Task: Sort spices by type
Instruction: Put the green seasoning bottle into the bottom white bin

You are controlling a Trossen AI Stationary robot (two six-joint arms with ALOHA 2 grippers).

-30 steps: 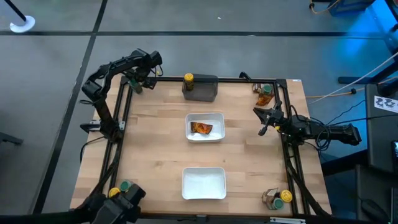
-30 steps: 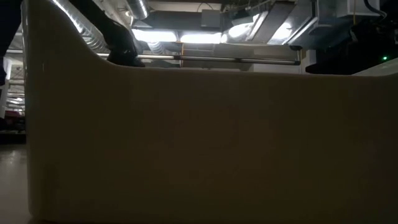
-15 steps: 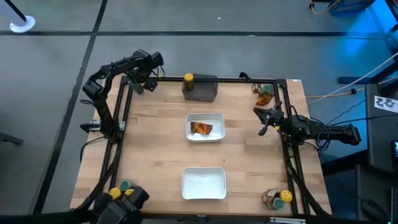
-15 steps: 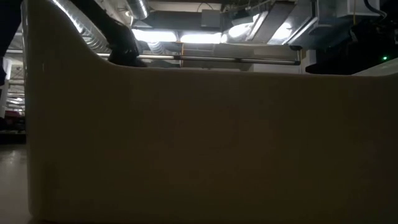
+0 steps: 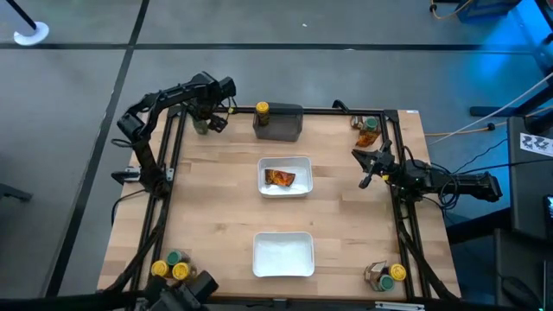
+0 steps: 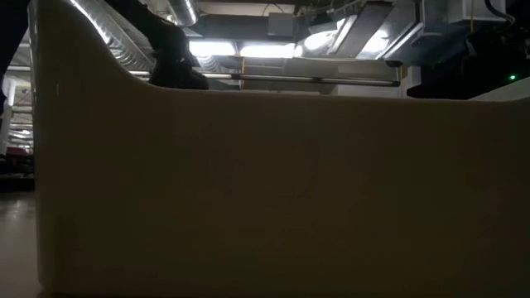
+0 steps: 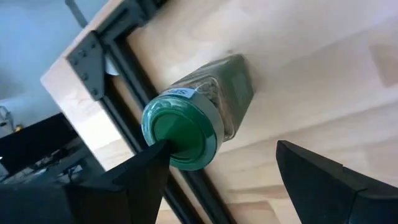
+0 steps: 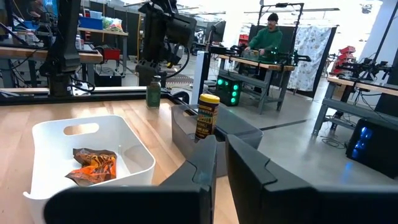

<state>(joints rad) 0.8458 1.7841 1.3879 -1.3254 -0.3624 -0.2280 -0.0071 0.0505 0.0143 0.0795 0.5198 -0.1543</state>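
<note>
Green-lidded jar [image 7: 186, 134] stands between the part-open left gripper [image 7: 224, 165] at table's corner.

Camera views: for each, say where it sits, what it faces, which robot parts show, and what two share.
High: overhead, straight down on the table; left arm, right arm.
Low: table height, facing a white tray wall; dark arm above.
Left wrist: down on green-lidded jar; left gripper.
Right wrist: across table to sachet tray; shut right gripper.
Shared: both wrist views show the jar.
</note>
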